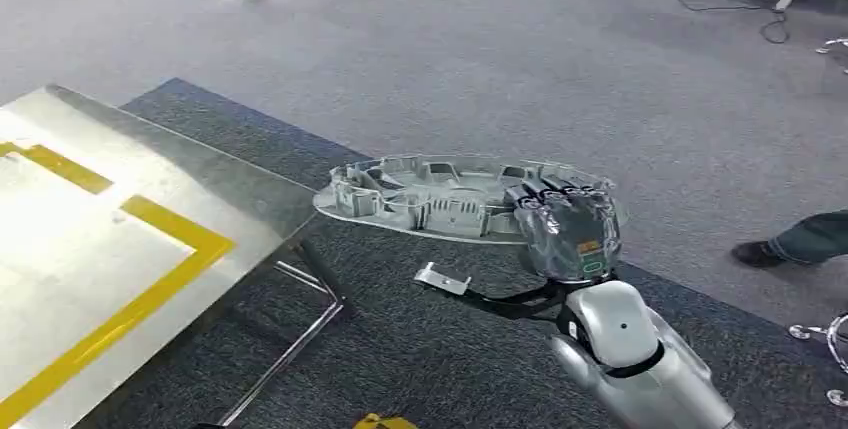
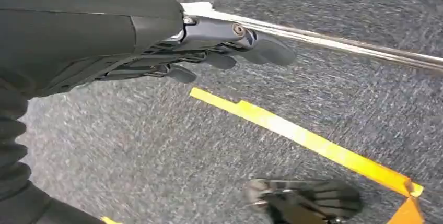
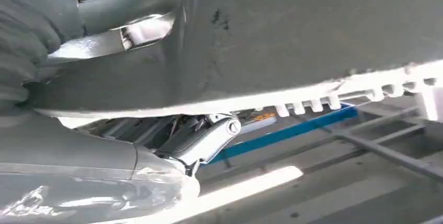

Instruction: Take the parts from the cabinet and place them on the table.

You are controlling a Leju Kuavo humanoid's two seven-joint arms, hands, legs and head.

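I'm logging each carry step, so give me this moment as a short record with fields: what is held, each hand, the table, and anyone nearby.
held part: large grey oval moulded part, ribbed side up, carried roughly level above the carpet
right hand: right hand grips the part at its near right edge
left hand: left hand hangs over the carpet, fingers loosely extended, holding nothing
table: steel table with yellow tape lines, left of the part; the part is not on it yet
nearby: a person's shoe at the right edge
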